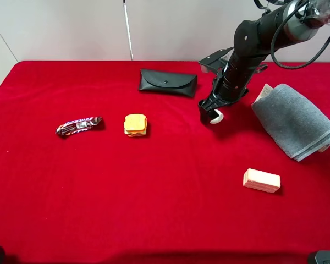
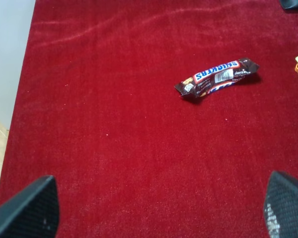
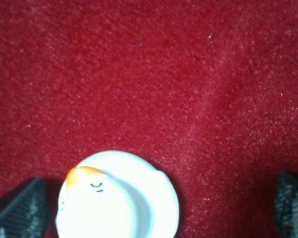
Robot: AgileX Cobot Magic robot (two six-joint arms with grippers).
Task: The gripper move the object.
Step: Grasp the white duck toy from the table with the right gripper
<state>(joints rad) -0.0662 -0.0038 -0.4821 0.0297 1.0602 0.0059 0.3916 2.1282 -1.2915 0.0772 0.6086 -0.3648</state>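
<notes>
The white knob-like object (image 1: 216, 116) sits on the red cloth right of the table's middle, toward the back. In the right wrist view it (image 3: 116, 196) is a round white base with a rounded stub bearing an orange patch. My right gripper (image 1: 210, 114) is down over it and open. Its fingers (image 3: 20, 208) stand wide on either side, and the object lies nearer one finger, untouched as far as I can see. My left gripper (image 2: 159, 206) is open and empty above the cloth near the table's left edge; it does not show in the high view.
A black glasses case (image 1: 168, 82) lies at the back, a folded grey towel (image 1: 294, 118) at the right, a pinkish-beige block (image 1: 261, 180) at the front right, an orange-yellow sandwich toy (image 1: 135, 125) left of middle, and a Snickers bar (image 1: 79, 125) (image 2: 217, 77) at the left.
</notes>
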